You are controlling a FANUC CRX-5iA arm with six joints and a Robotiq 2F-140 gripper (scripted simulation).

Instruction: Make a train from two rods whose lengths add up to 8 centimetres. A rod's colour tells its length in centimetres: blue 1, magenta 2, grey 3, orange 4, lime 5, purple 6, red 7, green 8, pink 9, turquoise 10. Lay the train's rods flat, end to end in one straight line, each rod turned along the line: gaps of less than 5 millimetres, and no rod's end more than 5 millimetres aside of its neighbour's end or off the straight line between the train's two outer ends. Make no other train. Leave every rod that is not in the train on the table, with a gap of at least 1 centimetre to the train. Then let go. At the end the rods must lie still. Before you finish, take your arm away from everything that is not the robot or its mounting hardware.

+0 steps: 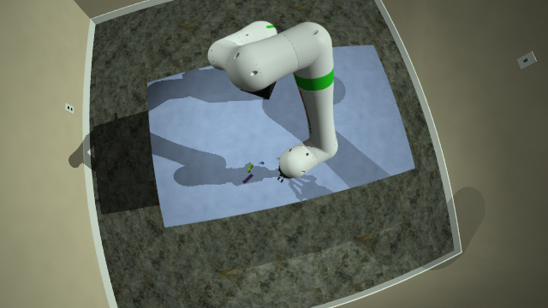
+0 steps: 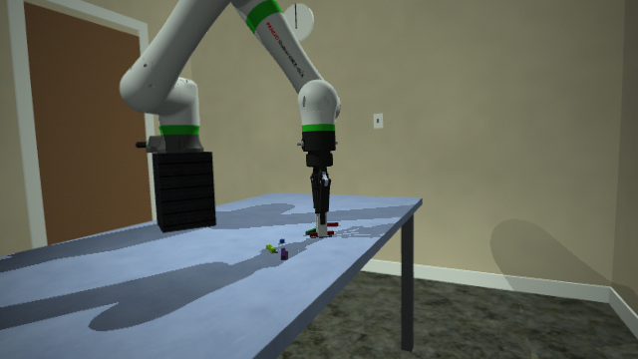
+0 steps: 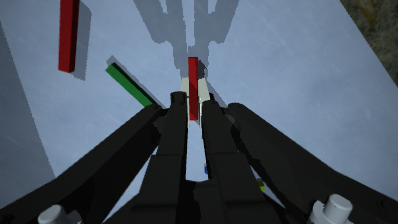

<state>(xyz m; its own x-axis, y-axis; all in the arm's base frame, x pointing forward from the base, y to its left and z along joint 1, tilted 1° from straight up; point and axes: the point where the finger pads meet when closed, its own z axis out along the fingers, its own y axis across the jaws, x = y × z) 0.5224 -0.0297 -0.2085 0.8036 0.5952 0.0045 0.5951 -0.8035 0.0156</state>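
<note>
Red rod (image 3: pixel 193 85): flat on counter (image 2: pixel 349 209), clamped between pads of closed pincer (image 3: pixel 194 102). Green rod (image 3: pixel 131 86) just beside. Risk: dragging red could nudge green within the train's margin.

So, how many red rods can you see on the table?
2. One red rod is between the pads of the hand, which is shut on it. The other red rod lies farther off, upper left in the wrist view. The hand may hide more.
</note>
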